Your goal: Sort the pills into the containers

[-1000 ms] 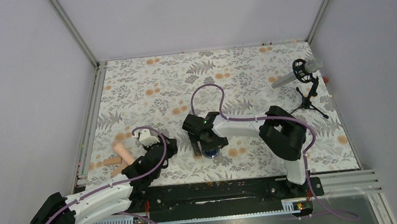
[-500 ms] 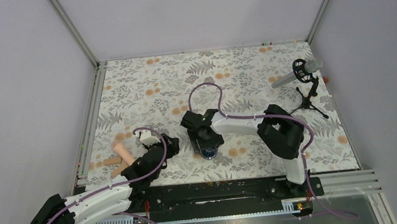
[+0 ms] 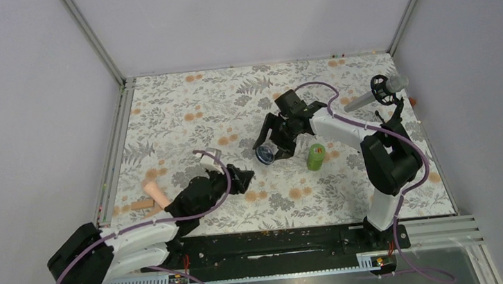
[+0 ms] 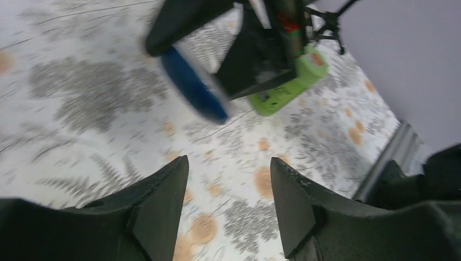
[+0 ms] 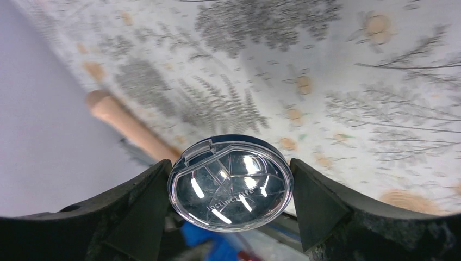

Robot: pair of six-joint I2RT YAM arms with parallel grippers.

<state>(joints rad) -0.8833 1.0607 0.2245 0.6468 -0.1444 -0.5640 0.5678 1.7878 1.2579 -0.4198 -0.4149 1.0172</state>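
My right gripper (image 3: 271,148) is shut on the shallow dark-blue jar (image 3: 265,154) and holds it tilted on edge above the floral mat. In the right wrist view the jar's clear shiny lid (image 5: 231,184) faces the camera between both fingers, and the gripper (image 5: 229,163) pinches its rim. The bright green bottle (image 3: 315,157) stands just right of the jar and also shows in the left wrist view (image 4: 288,84), beside the jar (image 4: 193,87). My left gripper (image 3: 242,178) is open and empty, left of and nearer than the jar (image 4: 228,163). I see no loose pills.
Peach-pink rods (image 3: 156,193) lie at the mat's near left edge; one shows in the right wrist view (image 5: 128,128). A microphone on a small tripod (image 3: 388,104) stands at the far right. A metal rail (image 3: 114,155) borders the mat on the left.
My right arm has swung from the near centre to farther back, carrying the jar. The green bottle has come into view. My left gripper has moved right toward the centre.
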